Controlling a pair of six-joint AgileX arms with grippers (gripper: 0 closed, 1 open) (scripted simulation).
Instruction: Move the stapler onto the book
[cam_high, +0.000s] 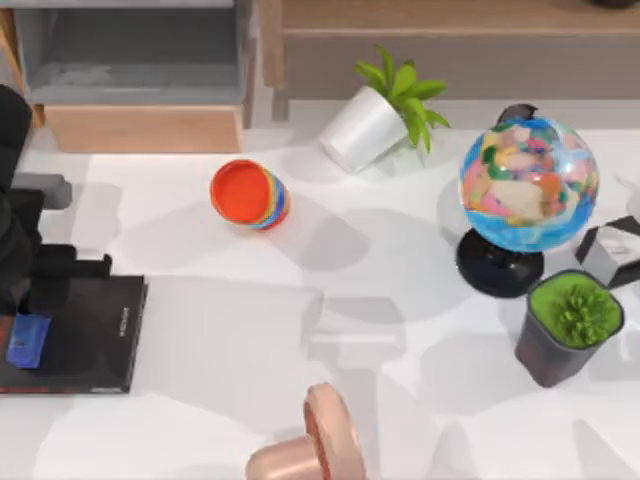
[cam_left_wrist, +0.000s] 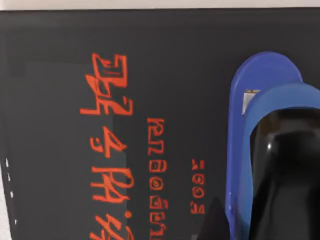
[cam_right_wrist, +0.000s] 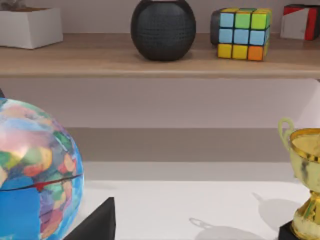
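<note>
Stapler (cam_high: 27, 340): over the book (cam_high: 90, 335), seemingly touching it.
Left gripper (cam_left_wrist: 250, 215): clenched on stapler.
Release: lower flat, then open gently.
Right arm: parked right.

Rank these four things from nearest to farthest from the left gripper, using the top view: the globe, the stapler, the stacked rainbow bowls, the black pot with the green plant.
1. Stapler: at the left gripper, on the book at the table's left edge.
2. Stacked rainbow bowls: left of centre, toward the back.
3. Globe: right side.
4. Black pot with the green plant: far right, nearer the front.
</note>
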